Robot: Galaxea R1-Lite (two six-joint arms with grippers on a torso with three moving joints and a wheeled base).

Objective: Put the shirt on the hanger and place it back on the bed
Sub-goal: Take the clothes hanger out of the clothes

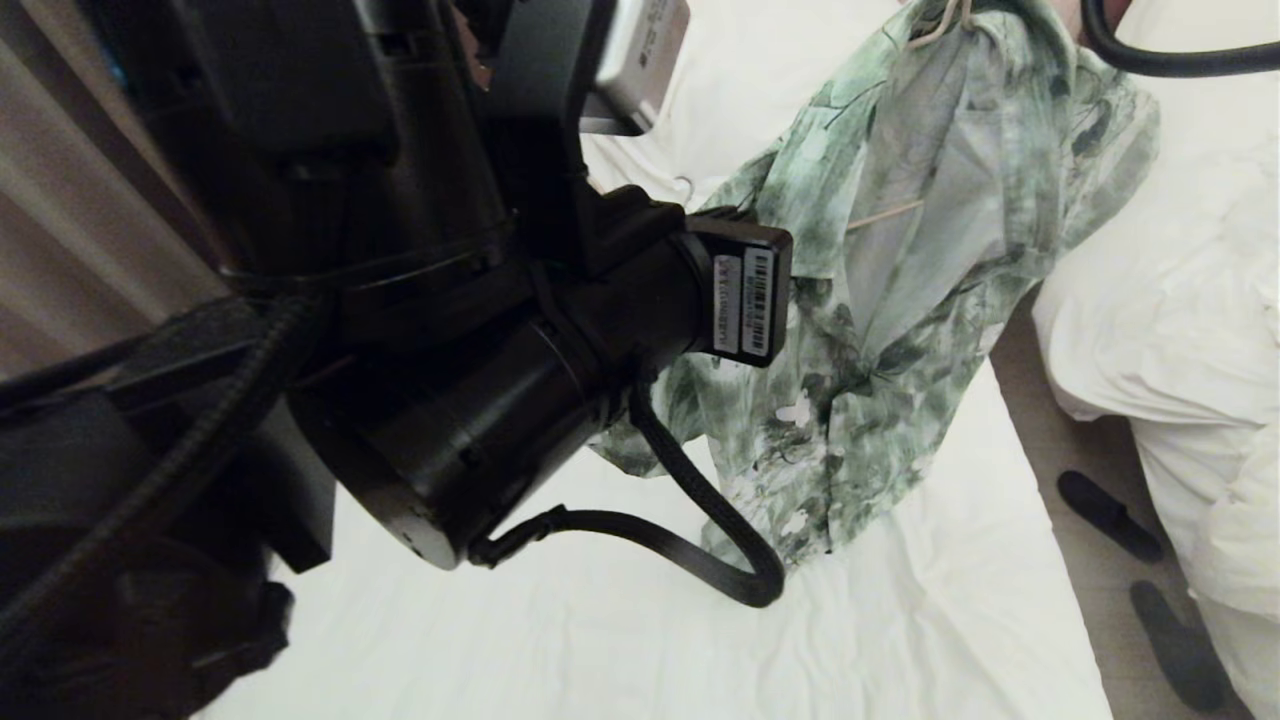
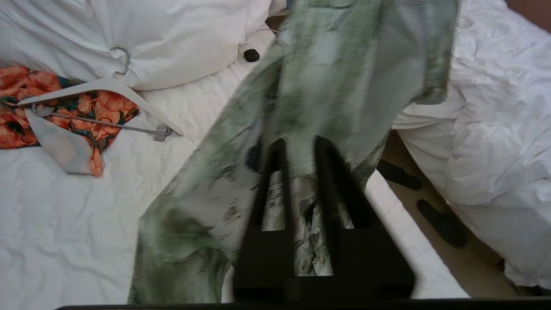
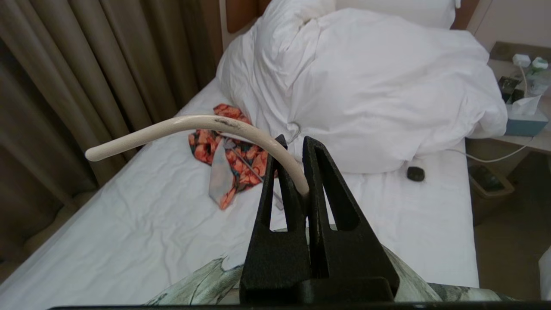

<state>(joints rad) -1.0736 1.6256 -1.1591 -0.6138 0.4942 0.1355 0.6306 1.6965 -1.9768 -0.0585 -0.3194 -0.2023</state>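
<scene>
Your left arm [image 1: 450,330] looms closest, left gripper [image 2: 299,148] fingers slightly parted against the shirt [image 1: 900,300], whether gripping you cannot tell, right gripper [image 3: 292,146] clamped on the hanger [image 3: 193,125] hook, shirt hanging over the bed [image 1: 600,640] by its right edge.

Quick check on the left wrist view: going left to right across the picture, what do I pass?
orange floral garment → white hanger → green shirt hanging mid-frame → dark slippers on the floor → heaped white duvet of the other bed.
</scene>
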